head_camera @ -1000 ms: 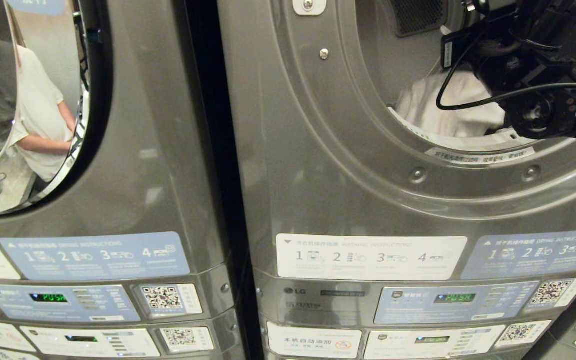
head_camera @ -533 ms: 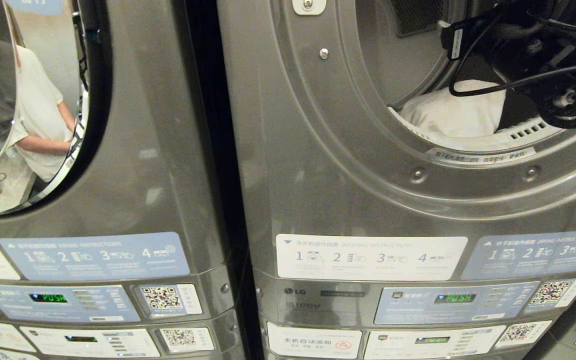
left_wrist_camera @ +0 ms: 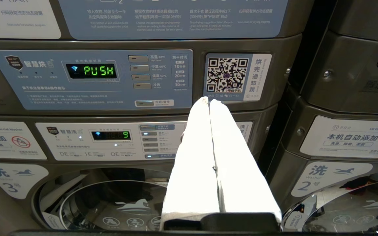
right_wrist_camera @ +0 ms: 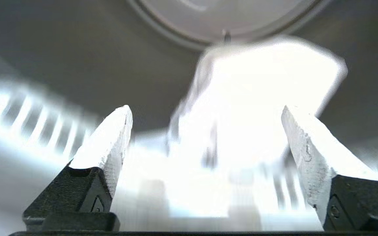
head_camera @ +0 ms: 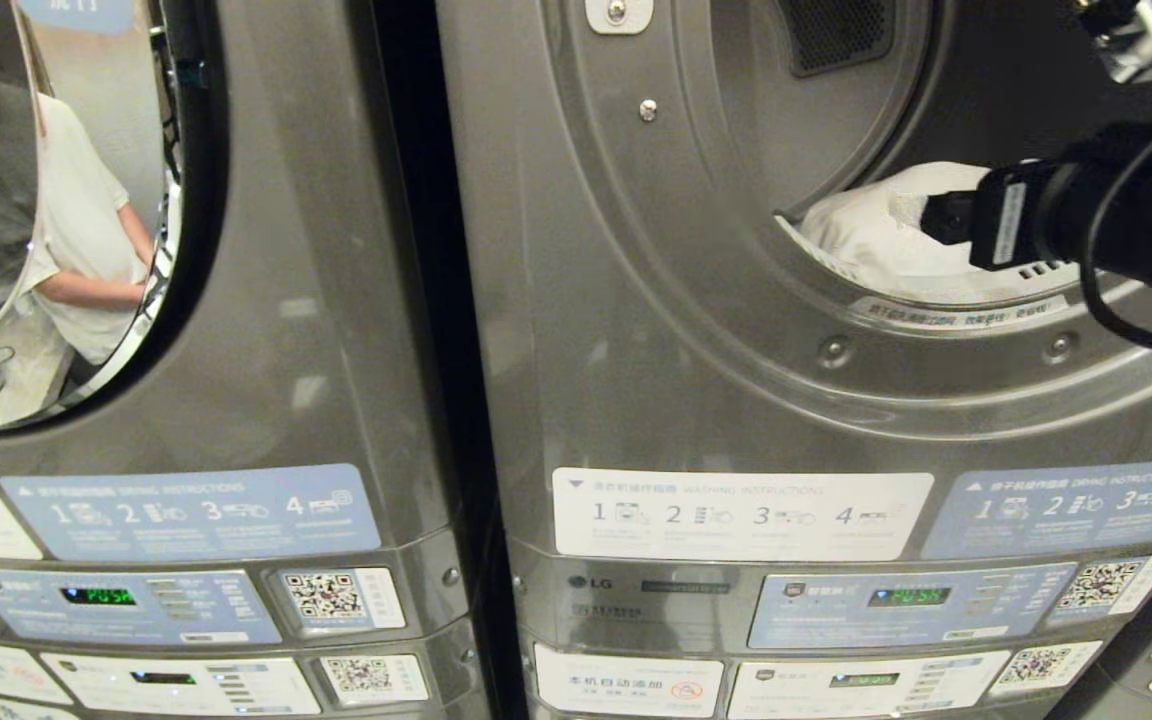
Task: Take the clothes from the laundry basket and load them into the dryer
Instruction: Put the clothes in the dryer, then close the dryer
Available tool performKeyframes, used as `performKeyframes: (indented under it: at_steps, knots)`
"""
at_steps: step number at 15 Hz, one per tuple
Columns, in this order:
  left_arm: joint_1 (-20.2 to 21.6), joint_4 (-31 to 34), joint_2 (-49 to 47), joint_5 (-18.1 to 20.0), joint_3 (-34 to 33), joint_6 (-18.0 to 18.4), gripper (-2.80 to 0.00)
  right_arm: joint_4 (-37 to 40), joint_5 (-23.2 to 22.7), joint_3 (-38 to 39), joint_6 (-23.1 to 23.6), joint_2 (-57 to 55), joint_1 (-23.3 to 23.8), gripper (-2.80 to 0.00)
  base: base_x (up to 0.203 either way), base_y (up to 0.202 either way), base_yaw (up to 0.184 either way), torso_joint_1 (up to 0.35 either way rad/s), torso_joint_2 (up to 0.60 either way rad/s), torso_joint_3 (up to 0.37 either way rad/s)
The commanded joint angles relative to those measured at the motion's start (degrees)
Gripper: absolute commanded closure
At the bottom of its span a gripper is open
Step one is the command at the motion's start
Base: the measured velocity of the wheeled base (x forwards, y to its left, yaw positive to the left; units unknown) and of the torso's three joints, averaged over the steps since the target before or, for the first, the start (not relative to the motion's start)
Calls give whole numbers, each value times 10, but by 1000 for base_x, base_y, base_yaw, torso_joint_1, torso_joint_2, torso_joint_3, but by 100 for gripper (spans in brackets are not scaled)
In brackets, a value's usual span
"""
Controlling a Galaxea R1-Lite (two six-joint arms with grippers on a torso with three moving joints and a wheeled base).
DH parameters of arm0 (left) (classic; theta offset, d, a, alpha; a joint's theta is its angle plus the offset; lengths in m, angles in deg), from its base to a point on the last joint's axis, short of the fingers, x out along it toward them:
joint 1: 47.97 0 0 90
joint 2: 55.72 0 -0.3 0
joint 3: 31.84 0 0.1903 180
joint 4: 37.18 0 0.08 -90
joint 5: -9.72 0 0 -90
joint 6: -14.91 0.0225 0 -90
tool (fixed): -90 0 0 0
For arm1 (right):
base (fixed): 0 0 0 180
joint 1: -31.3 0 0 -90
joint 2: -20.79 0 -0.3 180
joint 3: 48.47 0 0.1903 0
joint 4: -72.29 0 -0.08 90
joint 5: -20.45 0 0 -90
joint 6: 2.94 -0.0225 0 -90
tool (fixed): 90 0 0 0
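White clothes (head_camera: 876, 235) lie at the front bottom of the open dryer drum (head_camera: 736, 330), in the upper right of the head view. My right arm (head_camera: 1126, 220) reaches in from the right edge, level with the drum mouth. In the right wrist view my right gripper (right_wrist_camera: 206, 108) is open wide, with the white clothes (right_wrist_camera: 261, 108) lying ahead of it and nothing between its fingers (right_wrist_camera: 110, 147). My left gripper (left_wrist_camera: 209, 100) is shut and empty, parked facing a control panel. The laundry basket is out of view.
The neighbouring machine's round glass door (head_camera: 166, 250) on the left reflects a person in a white shirt (head_camera: 86, 230). Control panels (head_camera: 896, 600) and instruction labels run below the drum. A washer door (left_wrist_camera: 110, 203) sits under the left gripper. A vent grid (head_camera: 836, 30) lies inside the drum.
My right arm has swung down from high inside the drum to the drum mouth. Its jaws have opened, and the white clothes have settled on the drum's front bottom.
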Motion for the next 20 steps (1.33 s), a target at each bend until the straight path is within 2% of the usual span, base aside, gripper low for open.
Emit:
performKeyframes:
  at_steps: [1, 3, 5, 7, 10, 12, 15, 18, 20]
  knots:
    - [0, 0, 1, 0, 0, 0, 0, 1, 1, 63, -9, 89, -9, 0, 0, 0, 0, 0, 0, 0]
    - [0, -1, 0, 0, 0, 0, 0, 4, -1, 116, -22, 128, -11, 0, 0, 0, 0, 0, 0, 0]
    - [0, -1, 0, 0, 0, 0, 0, 6, -2, 121, -46, 142, -12, 0, 0, 0, 0, 0, 0, 0]
    - [0, 0, 0, 0, 0, 0, 0, 10, 1, 119, -48, 169, -11, 0, 0, 0, 0, 0, 0, 0]
    - [0, 0, 0, 0, 0, 0, 0, 93, -1, 134, -56, 245, -8, 0, 0, 0, 0, 0, 0, 0]
    - [0, -1, 0, 0, 0, 0, 0, 145, -7, 231, -63, 307, 8, 0, 0, 0, 0, 0, 0, 0]
    - [0, 0, 0, 0, 0, 0, 0, 170, -63, 436, -66, 436, 90, 0, 0, 0, 0, 0, 0, 0]
    - [0, 0, 0, 0, 0, 0, 0, 157, -115, 620, -37, 591, 145, 0, 0, 0, 0, 0, 0, 0]
    - [0, -1, 0, 0, 0, 1, 0, 136, -163, 677, -15, 677, 180, 0, 0, 0, 0, 0, 0, 0]
